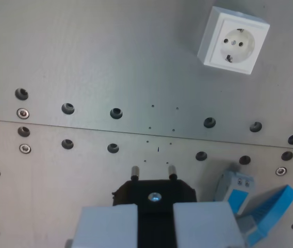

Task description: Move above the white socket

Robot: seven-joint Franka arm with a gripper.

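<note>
We saw the white socket [233, 40] at the upper right of the frame, on the metal plate [95, 51]. Our gripper [155, 219] at the bottom centre pinched a black plug [154, 194], prongs pointing up-frame.

Socket [233, 40] upper right on plate [110, 57]

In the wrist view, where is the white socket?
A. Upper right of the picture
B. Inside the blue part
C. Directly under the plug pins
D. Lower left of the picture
A: the socket sits in the upper right on the metal plate, far from the plug held by the gripper at the bottom centre.
</note>
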